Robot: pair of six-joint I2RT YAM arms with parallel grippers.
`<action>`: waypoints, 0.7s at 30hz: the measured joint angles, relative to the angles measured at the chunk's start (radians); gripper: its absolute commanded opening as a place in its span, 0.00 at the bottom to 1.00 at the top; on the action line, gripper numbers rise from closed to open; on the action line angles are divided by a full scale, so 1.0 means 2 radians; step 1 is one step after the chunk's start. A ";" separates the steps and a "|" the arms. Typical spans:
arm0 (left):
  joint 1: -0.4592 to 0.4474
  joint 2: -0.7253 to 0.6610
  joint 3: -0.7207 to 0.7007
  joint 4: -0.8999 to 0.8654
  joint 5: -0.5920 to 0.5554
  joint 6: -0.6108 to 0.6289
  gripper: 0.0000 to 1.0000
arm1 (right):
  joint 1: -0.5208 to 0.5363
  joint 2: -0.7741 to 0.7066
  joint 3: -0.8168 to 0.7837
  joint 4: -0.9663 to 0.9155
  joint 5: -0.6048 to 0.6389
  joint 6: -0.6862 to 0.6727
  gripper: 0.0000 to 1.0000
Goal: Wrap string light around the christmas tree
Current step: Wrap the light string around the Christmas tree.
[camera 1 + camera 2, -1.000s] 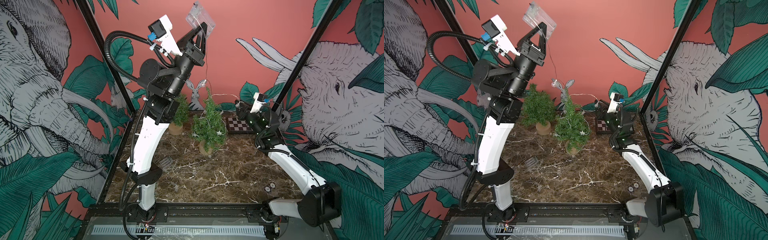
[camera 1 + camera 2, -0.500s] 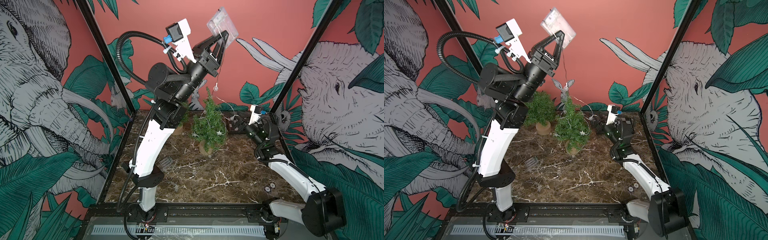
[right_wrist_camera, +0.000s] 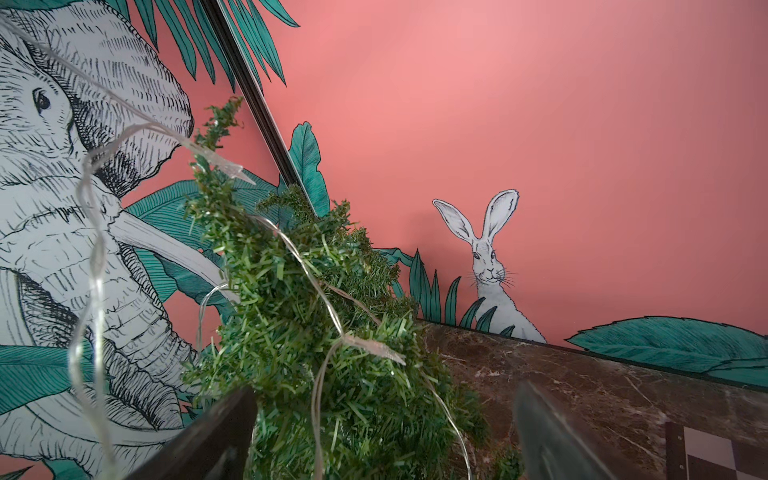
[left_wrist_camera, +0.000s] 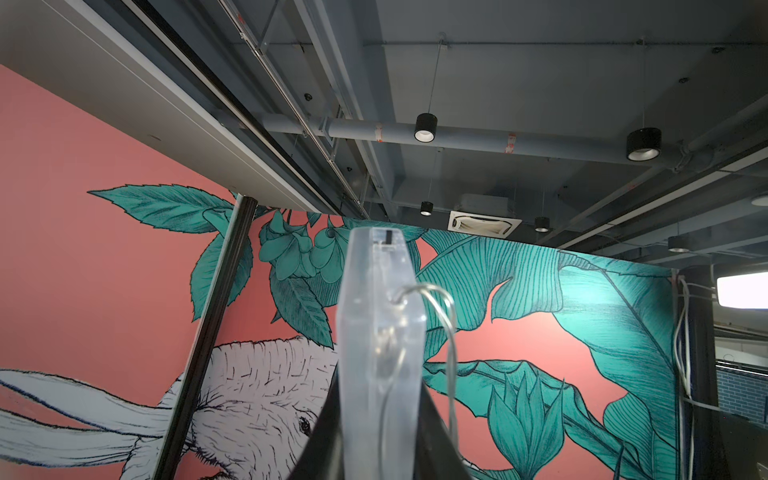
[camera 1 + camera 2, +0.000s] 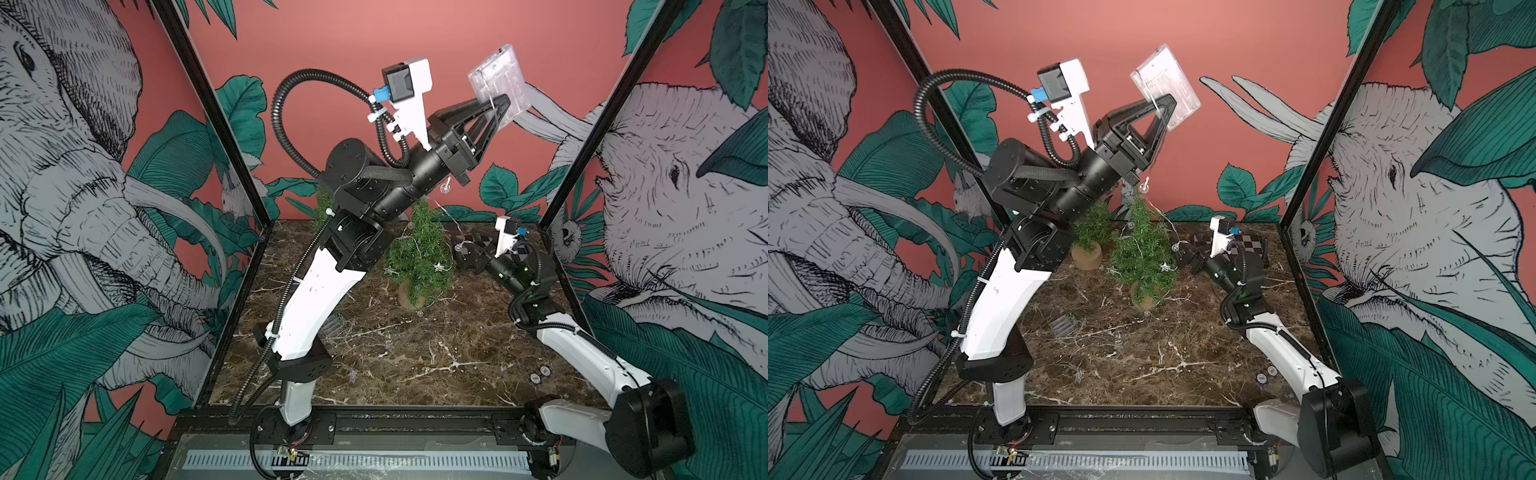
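While the clear battery box (image 5: pixel 498 79) is clamped high above the table (image 5: pixel 415 357) by the left gripper (image 5: pixel 494 104), the right gripper (image 5: pixel 467 251) is held just beside the christmas tree (image 5: pixel 419 257) with jaws spread wide. The tree is stood near the table's middle; the string light (image 3: pixel 328 307) is draped over its branches, 1 strand led up to the box.

My desk (image 5: pixel 415 345) is dark brown marble veined with white. At mid-frame the christmas tree (image 5: pixel 419 257) stands on it in its pot. A smaller tree (image 5: pixel 1092 224) stands up-left of that, a checkerboard (image 5: pixel 1252 245) lies right of centre, and two round discs (image 5: pixel 539 374) lie at lower right.
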 measured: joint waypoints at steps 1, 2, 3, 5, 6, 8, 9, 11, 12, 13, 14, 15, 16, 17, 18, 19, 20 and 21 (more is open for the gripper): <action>0.000 0.000 -0.006 -0.006 -0.001 0.006 0.00 | 0.000 -0.002 0.000 -0.002 -0.001 -0.002 0.98; 0.000 0.000 -0.013 -0.012 -0.005 0.017 0.00 | 0.000 -0.005 0.000 -0.004 -0.001 -0.003 0.99; 0.000 0.000 -0.020 -0.018 -0.009 0.025 0.00 | 0.000 -0.007 0.000 -0.005 -0.002 -0.005 0.99; 0.003 -0.001 -0.043 -0.030 -0.026 0.041 0.00 | 0.000 -0.011 0.000 -0.009 -0.003 -0.007 0.99; 0.007 -0.001 -0.053 -0.036 -0.033 0.044 0.00 | 0.000 -0.013 0.000 -0.013 -0.006 -0.008 0.99; 0.019 0.001 -0.070 -0.051 -0.040 0.039 0.00 | 0.000 -0.016 0.000 -0.025 -0.014 -0.009 0.99; 0.027 0.004 -0.072 -0.054 -0.042 0.032 0.00 | 0.000 -0.017 0.001 -0.031 -0.018 -0.009 0.98; 0.054 0.013 -0.073 -0.057 -0.044 0.016 0.00 | 0.000 -0.018 0.002 -0.044 -0.028 -0.010 0.98; 0.064 0.018 -0.072 -0.057 -0.044 0.011 0.00 | 0.000 -0.019 0.002 -0.048 -0.032 -0.010 0.99; 0.075 0.025 -0.067 -0.057 -0.046 0.006 0.00 | 0.000 -0.021 0.002 -0.054 -0.036 -0.010 0.99; 0.086 0.033 -0.060 -0.058 -0.048 0.002 0.00 | 0.000 -0.024 0.002 -0.060 -0.039 -0.010 0.99; 0.094 0.042 -0.051 -0.058 -0.051 -0.003 0.00 | 0.000 -0.028 0.001 -0.066 -0.040 -0.013 0.99; 0.100 0.052 -0.042 -0.057 -0.053 -0.009 0.00 | 0.000 -0.034 0.001 -0.073 -0.041 -0.016 0.99; 0.103 0.061 -0.035 -0.055 -0.054 -0.016 0.00 | 0.000 -0.041 0.000 -0.083 -0.042 -0.021 0.99; 0.105 0.067 -0.032 -0.052 -0.054 -0.022 0.00 | 0.000 -0.050 -0.002 -0.092 -0.041 -0.027 0.99; 0.106 0.073 -0.031 -0.048 -0.054 -0.029 0.00 | 0.000 -0.059 -0.007 -0.099 -0.039 -0.033 0.99; 0.106 0.078 -0.028 -0.044 -0.054 -0.035 0.00 | 0.000 -0.071 -0.015 -0.110 -0.035 -0.043 0.98; 0.105 0.083 -0.026 -0.041 -0.053 -0.040 0.00 | 0.000 -0.082 -0.022 -0.122 -0.030 -0.052 0.99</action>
